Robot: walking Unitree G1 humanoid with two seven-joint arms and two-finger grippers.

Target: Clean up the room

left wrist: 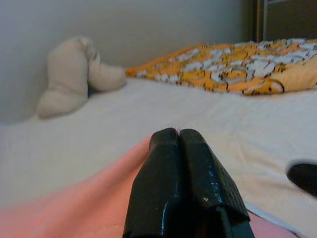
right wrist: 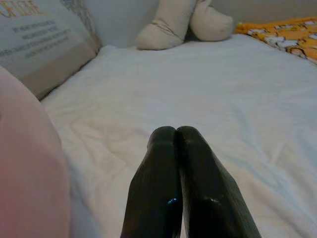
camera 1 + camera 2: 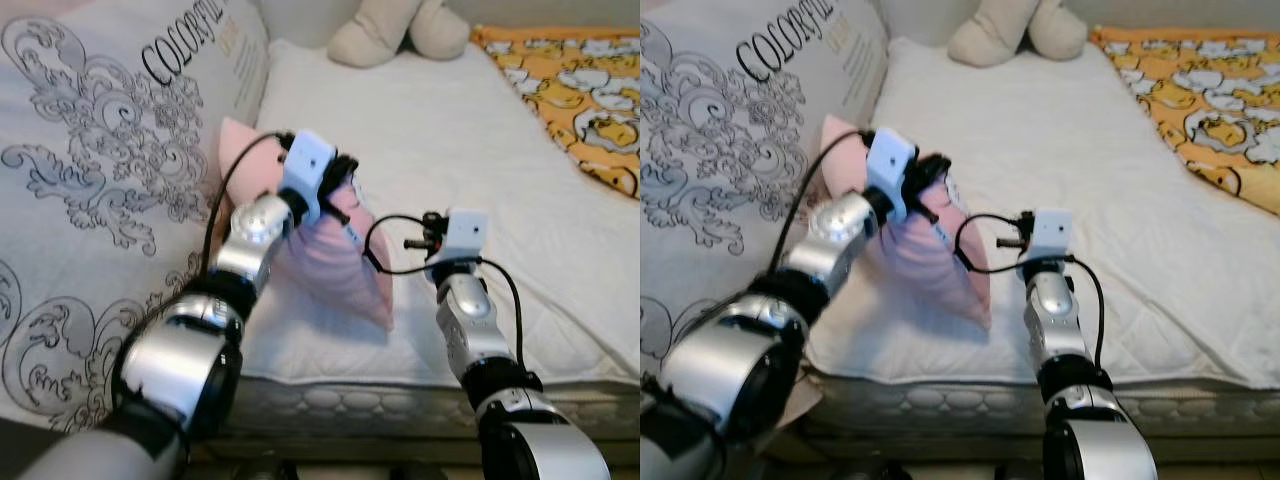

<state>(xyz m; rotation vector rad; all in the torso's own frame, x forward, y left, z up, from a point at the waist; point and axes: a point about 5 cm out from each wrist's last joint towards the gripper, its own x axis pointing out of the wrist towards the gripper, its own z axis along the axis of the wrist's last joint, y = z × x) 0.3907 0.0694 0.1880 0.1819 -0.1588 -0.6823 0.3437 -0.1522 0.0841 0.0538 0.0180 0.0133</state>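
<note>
Pink pillow lifted off the bed by the left end effector, clamped on its edge.
Right end effector hovers pressed together, empty; next, carry the pillow toward the headboard cushion.

Pink pillow, raised at near edge of white mattress.
Held upright by top edge, lower corner drooped onto sheet.

I've got both silver arms reaching forward — the left raised higher, its left pincer pressed together at the tips. The right pincer sits lower, beside it, fingers likewise touching — nothing between them.
</note>
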